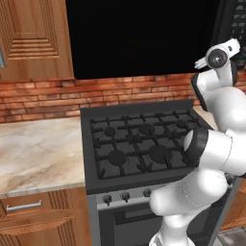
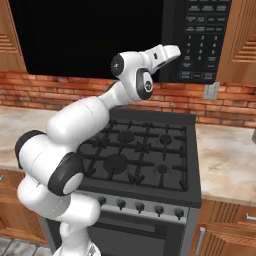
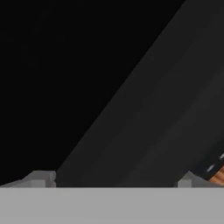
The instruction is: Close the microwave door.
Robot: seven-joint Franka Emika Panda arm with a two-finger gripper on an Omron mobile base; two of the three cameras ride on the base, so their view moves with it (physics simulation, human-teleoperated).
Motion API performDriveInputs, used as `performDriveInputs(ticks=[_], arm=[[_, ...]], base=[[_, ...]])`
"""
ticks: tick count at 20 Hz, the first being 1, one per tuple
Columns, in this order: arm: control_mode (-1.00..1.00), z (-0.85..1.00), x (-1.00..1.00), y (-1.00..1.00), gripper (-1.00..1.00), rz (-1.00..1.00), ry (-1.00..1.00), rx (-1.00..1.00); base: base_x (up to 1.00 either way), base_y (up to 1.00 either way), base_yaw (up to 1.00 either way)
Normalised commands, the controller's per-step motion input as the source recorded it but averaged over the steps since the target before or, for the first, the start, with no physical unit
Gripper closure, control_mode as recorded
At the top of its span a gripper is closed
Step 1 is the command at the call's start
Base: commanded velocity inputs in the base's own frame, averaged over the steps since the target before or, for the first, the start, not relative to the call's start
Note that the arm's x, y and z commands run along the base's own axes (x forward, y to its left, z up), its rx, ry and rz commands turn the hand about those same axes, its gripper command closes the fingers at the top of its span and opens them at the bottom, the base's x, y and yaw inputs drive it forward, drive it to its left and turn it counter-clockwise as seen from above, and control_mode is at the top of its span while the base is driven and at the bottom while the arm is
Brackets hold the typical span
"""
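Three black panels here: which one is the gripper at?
The microwave door, the large glossy panel above the stove. The gripper reaches toward its right edge, beside the button panel; the oven door sits low.

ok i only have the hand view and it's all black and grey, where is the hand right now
Observer: The gripper is up at the right edge of the microwave door, beside the button panel.
Operator: what's under it
Observer: A stove sits directly below that door, with a brick wall behind it.
Operator: does the door look shut
Observer: From the base views it looks about flush with the button panel, though I can't rule out a small gap.
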Motion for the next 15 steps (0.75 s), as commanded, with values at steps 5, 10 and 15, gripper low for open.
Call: performDriveInputs(ticks=[5, 10, 15], arm=[[-1.0, 0.0, 0.96, -0.06, -1.0, 0.0, 0.05, 0.0], [-1.0, 0.0, 0.74, -0.09, -1.0, 0.0, 0.04, 0.0], [-1.0, 0.0, 0.03, 0.0, -1.0, 0.0, 0.0, 0.0]], base=[[0.0, 0.0, 0.0], [0.0, 0.0, 0.0], [0.0, 0.0, 0.0]])
